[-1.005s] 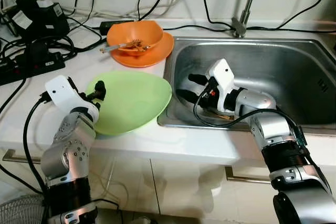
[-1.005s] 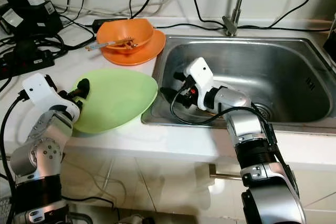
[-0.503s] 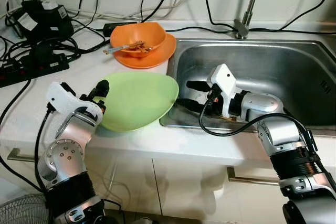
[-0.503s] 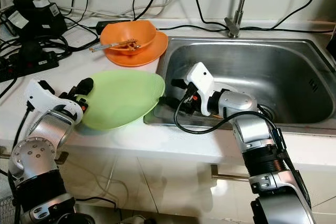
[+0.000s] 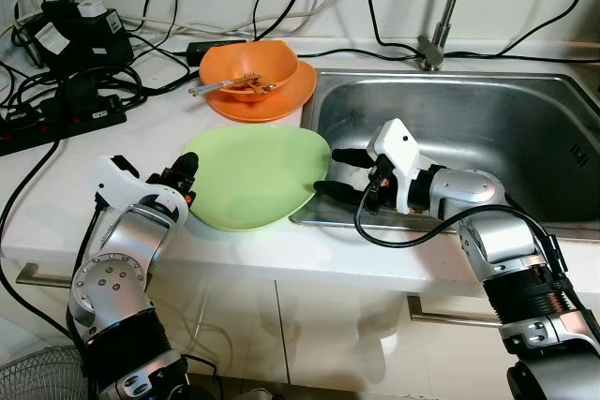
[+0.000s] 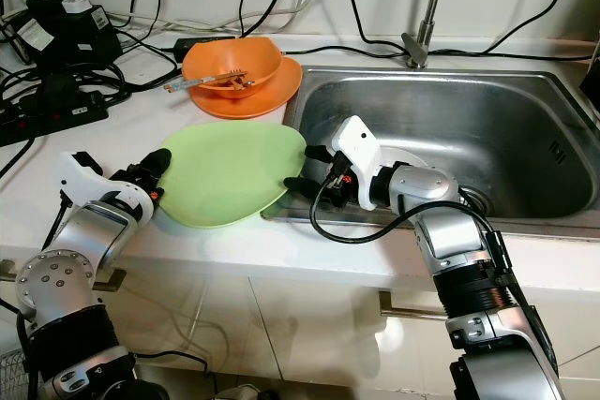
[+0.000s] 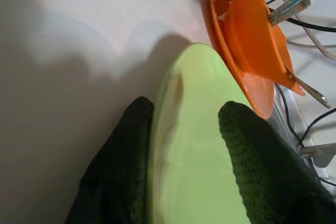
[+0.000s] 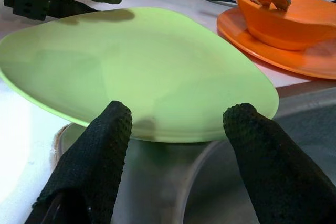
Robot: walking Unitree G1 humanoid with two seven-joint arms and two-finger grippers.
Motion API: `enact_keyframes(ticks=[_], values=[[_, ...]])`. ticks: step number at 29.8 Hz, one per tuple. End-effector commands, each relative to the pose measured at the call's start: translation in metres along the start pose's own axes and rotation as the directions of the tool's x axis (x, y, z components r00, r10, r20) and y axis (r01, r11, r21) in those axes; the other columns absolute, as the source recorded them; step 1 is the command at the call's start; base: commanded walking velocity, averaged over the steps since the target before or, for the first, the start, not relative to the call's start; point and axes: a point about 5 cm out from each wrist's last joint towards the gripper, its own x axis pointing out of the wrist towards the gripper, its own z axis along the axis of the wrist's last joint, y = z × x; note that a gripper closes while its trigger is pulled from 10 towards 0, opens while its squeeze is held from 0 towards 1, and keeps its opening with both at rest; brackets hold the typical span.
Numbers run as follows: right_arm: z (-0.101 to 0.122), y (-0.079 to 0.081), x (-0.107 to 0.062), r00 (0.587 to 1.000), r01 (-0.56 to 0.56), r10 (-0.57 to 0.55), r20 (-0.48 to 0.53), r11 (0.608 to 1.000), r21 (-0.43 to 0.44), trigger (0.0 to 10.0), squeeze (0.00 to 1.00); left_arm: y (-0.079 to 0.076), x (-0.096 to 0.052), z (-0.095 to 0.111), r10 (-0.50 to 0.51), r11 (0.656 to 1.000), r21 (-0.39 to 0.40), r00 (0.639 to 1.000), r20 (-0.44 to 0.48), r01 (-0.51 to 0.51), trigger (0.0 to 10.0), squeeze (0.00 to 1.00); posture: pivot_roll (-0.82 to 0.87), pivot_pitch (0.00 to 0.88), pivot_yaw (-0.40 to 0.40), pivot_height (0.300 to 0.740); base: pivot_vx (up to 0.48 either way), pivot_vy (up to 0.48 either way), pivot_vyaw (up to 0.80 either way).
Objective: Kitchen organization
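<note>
The sink (image 5: pixel 525 128) lies to my right, and the green plate (image 5: pixel 255 175) lies on the counter with its right edge overhanging that basin's rim. My left gripper (image 5: pixel 184 180) is open at the plate's left edge — my right gripper (image 5: pixel 336 172), fingers spread, waits just beside the overhanging edge, not yet touching it.

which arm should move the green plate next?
Left. The left gripper is open at the plate rim; the right gripper sits open at the opposite edge over the sink.
</note>
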Motion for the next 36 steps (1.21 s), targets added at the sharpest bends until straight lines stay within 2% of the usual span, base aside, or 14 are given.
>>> enact_keyframes(ticks=[1,18,22,36], values=[[0.003,0.002,0.000,1.000,-0.012,0.013,0.003,1.000,-0.016,10.0,0.00,0.015,0.003,-0.014,0.084,0.996,-0.013,0.993,-0.082,-0.086,0.0,0.00,0.00,0.000,0.093,0.740,0.000,0.000,0.00],[0.001,0.006,0.001,0.999,-0.034,0.034,-0.002,0.999,-0.013,10.0,0.00,0.011,0.003,-0.019,0.042,0.997,-0.058,0.993,-0.109,-0.049,0.0,0.00,0.00,0.000,0.097,0.740,0.000,0.000,0.00],[0.000,0.006,0.000,0.999,-0.034,0.034,-0.005,0.999,-0.014,10.0,0.00,0.009,0.004,-0.014,0.022,0.994,-0.102,0.998,-0.067,-0.028,0.0,0.00,0.00,0.000,0.095,0.740,0.000,0.000,0.00],[0.000,0.004,0.001,1.000,-0.024,0.023,-0.005,1.000,-0.015,10.0,0.00,0.002,0.003,-0.004,-0.047,0.989,-0.142,0.999,0.015,0.049,0.0,0.00,0.00,0.000,0.095,0.740,0.000,0.000,0.00]])
